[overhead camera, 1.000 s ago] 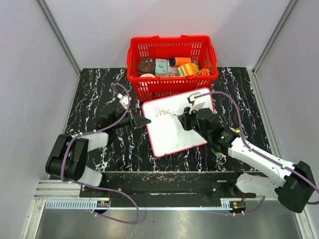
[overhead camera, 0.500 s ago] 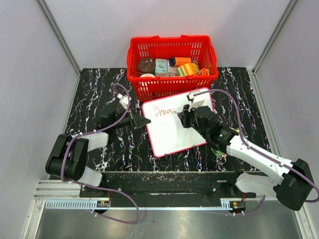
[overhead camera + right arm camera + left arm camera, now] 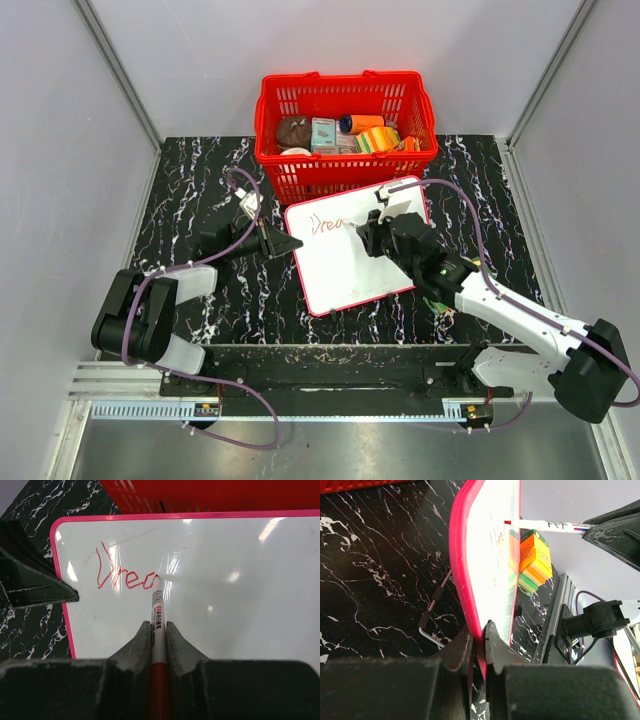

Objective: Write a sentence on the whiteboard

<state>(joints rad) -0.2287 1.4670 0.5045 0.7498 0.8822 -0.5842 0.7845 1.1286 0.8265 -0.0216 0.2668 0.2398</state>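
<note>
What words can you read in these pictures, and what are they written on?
"Drea": red handwritten letters on the flat white pink-rimmed whiteboard.
Print on the slim red-and-white marker pen: too small to read.
Labels on packets in the red plastic basket: too blurred.

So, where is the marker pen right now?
In the right wrist view the marker pen is clamped between the right fingers, its tip touching the whiteboard just after the red letters.

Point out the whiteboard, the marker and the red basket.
whiteboard (image 3: pixel 335 275): top view, bare middle of the board.
marker (image 3: pixel 158 620): right wrist view, white barrel near the tip.
basket (image 3: pixel 340 79): top view, far rim.
</note>
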